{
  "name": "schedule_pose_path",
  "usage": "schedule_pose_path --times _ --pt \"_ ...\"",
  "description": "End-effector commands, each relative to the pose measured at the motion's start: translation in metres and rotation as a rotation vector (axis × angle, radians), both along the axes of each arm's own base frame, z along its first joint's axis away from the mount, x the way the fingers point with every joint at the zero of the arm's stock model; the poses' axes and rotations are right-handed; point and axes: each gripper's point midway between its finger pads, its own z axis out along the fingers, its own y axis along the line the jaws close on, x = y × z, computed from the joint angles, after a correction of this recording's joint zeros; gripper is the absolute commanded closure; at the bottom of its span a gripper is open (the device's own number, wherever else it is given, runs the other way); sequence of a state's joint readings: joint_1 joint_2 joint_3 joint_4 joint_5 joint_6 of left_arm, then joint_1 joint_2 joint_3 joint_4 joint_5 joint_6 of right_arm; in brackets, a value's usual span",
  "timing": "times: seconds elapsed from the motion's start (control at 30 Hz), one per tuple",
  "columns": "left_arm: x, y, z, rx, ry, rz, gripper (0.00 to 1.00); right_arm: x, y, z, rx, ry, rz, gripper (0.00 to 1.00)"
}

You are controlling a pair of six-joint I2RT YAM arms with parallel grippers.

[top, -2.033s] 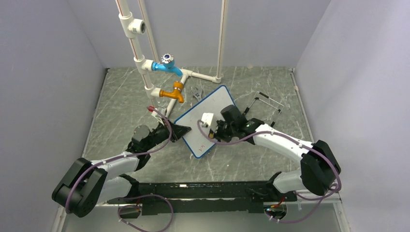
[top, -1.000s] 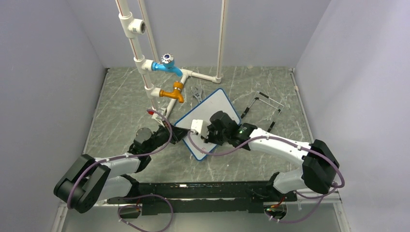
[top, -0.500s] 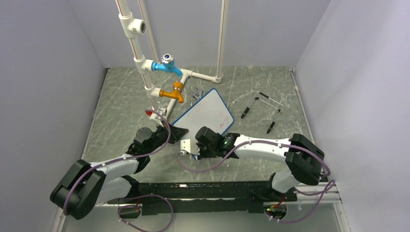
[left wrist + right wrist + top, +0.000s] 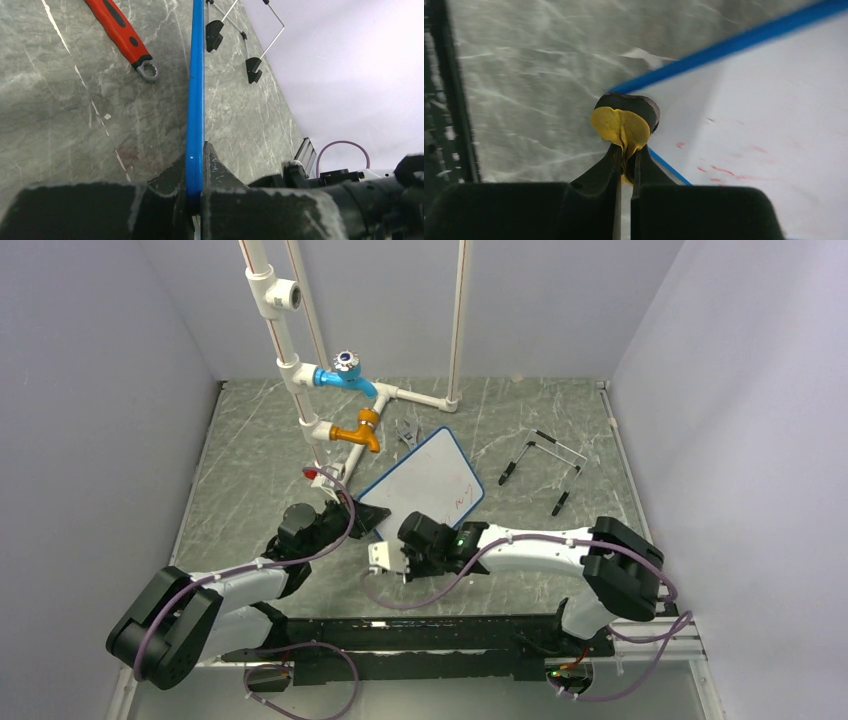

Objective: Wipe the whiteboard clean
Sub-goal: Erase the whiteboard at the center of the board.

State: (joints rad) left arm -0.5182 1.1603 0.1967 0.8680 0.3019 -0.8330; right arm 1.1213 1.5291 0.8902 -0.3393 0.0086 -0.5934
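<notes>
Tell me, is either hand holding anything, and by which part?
Left hand grips the whiteboard by its blue frame edge. Right hand pinches a yellow-and-black eraser by its yellow side.

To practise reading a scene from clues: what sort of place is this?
Probably a robot test cell: plain walls box in a stone-patterned table, a left arm and a right arm sit at its near edge, and pipework with a blue tap stands at the back.

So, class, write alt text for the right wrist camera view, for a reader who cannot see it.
The right gripper is shut on a yellow and black eraser at a corner of the blue-framed whiteboard. Faint red marks show on its white face, and the grey marbled table lies to the left.
</notes>
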Motion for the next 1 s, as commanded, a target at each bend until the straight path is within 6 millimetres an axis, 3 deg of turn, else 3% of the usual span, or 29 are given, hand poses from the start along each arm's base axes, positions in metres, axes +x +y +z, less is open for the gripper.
schedule_pose_path --times 0.0,0.1,0.2,0.27,0.4,0.6,0.67,0.73,0.97 --pt "0.000 -0.007 0.060 -0.136 -0.174 -0.039 1.00 -0.017 0.007 -0.009 -0.021 0.053 0.076 1.00" --pt "-0.002 -0.007 0.059 -0.134 -0.176 -0.052 1.00 0.012 0.002 0.001 0.017 0.002 -0.044 1.00" --pt "-0.004 -0.008 0.059 -0.133 -0.176 -0.065 1.00 0.053 -0.016 0.013 0.058 -0.045 -0.215 1.00" --pt "-0.006 -0.007 0.059 -0.138 -0.179 -0.071 1.00 0.068 -0.026 0.017 0.070 -0.057 -0.274 1.00" --pt "-0.007 -0.008 0.060 -0.145 -0.177 -0.077 1.00 0.058 -0.027 0.013 0.061 -0.018 -0.224 1.00" --pt "-0.009 -0.007 0.061 -0.166 -0.175 -0.075 1.00 -0.013 -0.007 -0.009 -0.029 0.114 0.080 1.00" --pt "-0.010 -0.006 0.061 -0.169 -0.174 -0.072 1.00 -0.025 -0.004 -0.012 -0.043 0.141 0.125 1.00" --pt "-0.012 -0.005 0.060 -0.169 -0.171 -0.072 1.00 -0.022 -0.002 -0.012 -0.040 0.131 0.115 1.00" --pt "-0.014 -0.006 0.060 -0.172 -0.172 -0.083 1.00 0.036 -0.017 0.004 0.038 0.051 -0.129 1.00"
